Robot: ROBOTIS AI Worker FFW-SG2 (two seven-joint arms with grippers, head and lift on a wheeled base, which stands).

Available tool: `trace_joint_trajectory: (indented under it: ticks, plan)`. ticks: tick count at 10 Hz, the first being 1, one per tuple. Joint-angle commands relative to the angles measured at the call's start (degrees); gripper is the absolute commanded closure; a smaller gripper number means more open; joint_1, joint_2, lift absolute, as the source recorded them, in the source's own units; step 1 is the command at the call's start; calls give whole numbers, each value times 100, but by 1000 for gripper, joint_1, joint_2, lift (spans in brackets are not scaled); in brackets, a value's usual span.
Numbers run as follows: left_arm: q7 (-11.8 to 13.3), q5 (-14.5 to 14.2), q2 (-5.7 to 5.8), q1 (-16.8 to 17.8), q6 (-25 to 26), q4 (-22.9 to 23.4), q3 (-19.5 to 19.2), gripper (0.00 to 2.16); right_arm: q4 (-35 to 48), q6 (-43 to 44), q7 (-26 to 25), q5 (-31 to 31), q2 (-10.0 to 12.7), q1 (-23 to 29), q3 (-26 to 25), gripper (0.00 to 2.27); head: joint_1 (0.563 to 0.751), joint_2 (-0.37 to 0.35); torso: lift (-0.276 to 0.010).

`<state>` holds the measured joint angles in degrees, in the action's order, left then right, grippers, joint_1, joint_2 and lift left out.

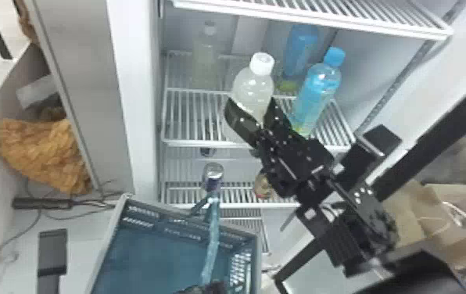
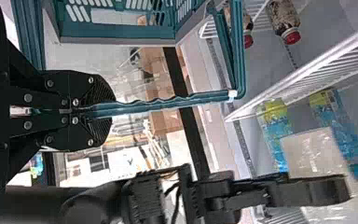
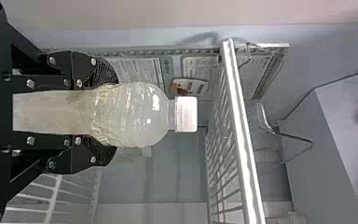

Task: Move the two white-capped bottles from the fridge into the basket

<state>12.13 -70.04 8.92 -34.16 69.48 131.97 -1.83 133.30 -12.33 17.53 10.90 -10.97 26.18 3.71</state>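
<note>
The front white-capped bottle stands upright at the front of the fridge's middle shelf, between the fingers of my right gripper, which is shut on its body. In the right wrist view, both fingers of that right gripper press the bottle below its shoulder. The other white-capped bottle is farther back on the left of that shelf. My left gripper is at the bottom edge, holding up the basket below the fridge. In the left wrist view, the left gripper is shut on the basket handle.
Blue-capped bottles stand right of the held bottle. A wire shelf hangs above. On the lower shelf are a can and a small bottle. The fridge's left wall edge stands beside the opening.
</note>
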Motion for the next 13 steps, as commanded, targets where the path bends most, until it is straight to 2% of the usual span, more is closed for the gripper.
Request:
trace_joint_trajectory:
  ticks: [1, 3, 6, 7, 10, 13]
  plan:
    - [0, 0, -4, -1, -2, 0, -11, 1193, 542, -299, 22, 42, 7, 546, -177, 901, 695, -239, 0]
    - [0, 11, -4, -1, -2, 0, -23, 1193, 978, -651, 49, 64, 33, 1066, -406, 901, 695, -265, 0]
    - [0, 11, 5, 13, -2, 0, -11, 1194, 1822, -1565, 92, -130, 236, 1938, -886, 901, 695, -315, 0]
    - [0, 11, 5, -1, -2, 0, -11, 1193, 1991, -1790, 110, -130, 271, 2107, -1011, 901, 695, -343, 0]
    - [-9, 34, 13, 13, 12, 0, 0, 1194, 2652, -2971, 216, -96, 271, 2571, -1240, 901, 695, -350, 0]
    - [-9, 45, 22, 27, 26, 0, 0, 1194, 2862, -4068, 216, -50, 279, 2627, -1343, 901, 695, -350, 0]
